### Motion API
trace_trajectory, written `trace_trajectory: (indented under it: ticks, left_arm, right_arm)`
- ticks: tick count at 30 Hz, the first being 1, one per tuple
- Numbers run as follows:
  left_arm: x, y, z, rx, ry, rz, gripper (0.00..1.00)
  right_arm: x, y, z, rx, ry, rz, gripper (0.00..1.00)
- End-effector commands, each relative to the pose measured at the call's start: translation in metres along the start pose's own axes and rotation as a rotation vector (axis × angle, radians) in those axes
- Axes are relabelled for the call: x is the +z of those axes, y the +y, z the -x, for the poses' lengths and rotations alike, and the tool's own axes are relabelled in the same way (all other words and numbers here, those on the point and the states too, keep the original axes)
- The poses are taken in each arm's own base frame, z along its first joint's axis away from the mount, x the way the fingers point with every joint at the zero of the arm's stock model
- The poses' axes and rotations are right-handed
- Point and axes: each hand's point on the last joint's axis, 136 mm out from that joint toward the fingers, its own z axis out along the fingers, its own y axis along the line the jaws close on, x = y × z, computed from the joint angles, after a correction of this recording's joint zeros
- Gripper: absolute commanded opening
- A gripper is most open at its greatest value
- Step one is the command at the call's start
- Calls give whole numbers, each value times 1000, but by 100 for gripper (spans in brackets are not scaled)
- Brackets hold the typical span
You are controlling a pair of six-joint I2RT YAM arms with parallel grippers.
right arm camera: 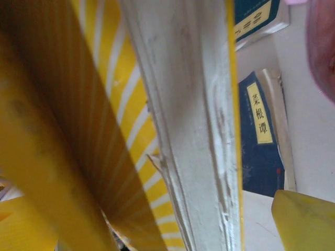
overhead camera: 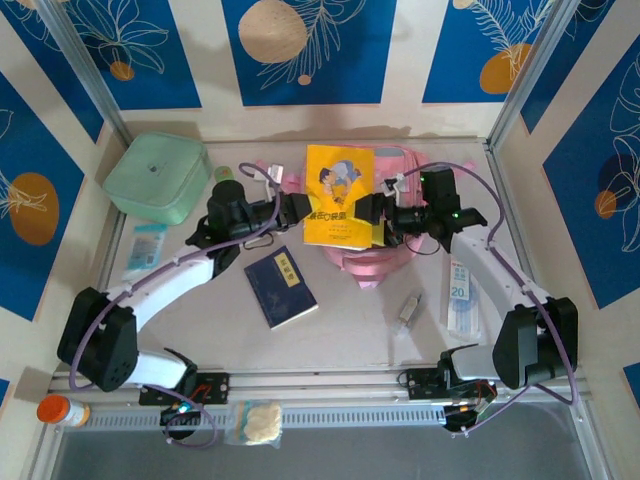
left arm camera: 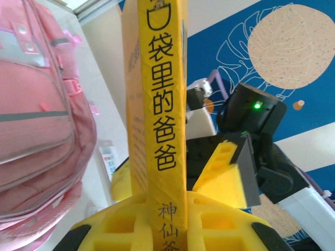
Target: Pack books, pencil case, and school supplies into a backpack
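The left gripper (overhead camera: 299, 207) pinches the thin yellow cartoon-cover book (overhead camera: 338, 195) over the soft pink backpack (overhead camera: 362, 266); the right gripper (overhead camera: 369, 210) gapes wide. A dark navy book (overhead camera: 281, 287) beside the backpack lies unpacked.

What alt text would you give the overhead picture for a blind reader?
A yellow book is held above a pink backpack, the left gripper shut on it and the right gripper open beside it. A navy book lies on the table nearby.

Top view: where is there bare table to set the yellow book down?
Bare table lies between the navy book and the clear-grey piece, on the near side of the backpack. A smaller patch lies between the left arm and that book. The back is crowded: mint box, backpack, yellow book.
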Motion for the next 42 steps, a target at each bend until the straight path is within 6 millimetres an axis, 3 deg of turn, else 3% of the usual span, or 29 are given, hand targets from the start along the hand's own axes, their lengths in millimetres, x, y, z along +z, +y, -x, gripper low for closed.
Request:
trace_trajectory:
  ticks: [1, 8, 13, 18, 26, 31, 36, 42]
  left_arm:
    - [7, -54, 18, 92, -47, -160, 0]
    - [13, -26, 14, 87, -28, -45, 0]
    - [11, -4, 9, 102, -10, 64, 0]
    - [14, -4, 3, 109, 11, 60, 0]
    - [18, 2, -3, 125, 39, 84, 0]
    - [21, 9, -7, 134, 63, 115, 1]
    - [18, 19, -9, 234, 101, 197, 28]
    - [14, 63, -9, 571, 236, 481, 45]
  right_arm:
    - [-5, 32, -8, -55, 23, 121, 100]
    - [-23, 51, -13, -114, -12, 167, 99]
    - [-32, 51, -16, -126, -41, 148, 91]
    - [-26, 36, -12, -77, -35, 99, 67]
    - [-26, 26, -6, -59, -58, 40, 20]
    - [-32, 24, -4, -56, -75, 15, 2]
    - [-49, 18, -1, -42, -136, -99, 0]
    - [-86, -14, 8, 66, -260, -221, 0]
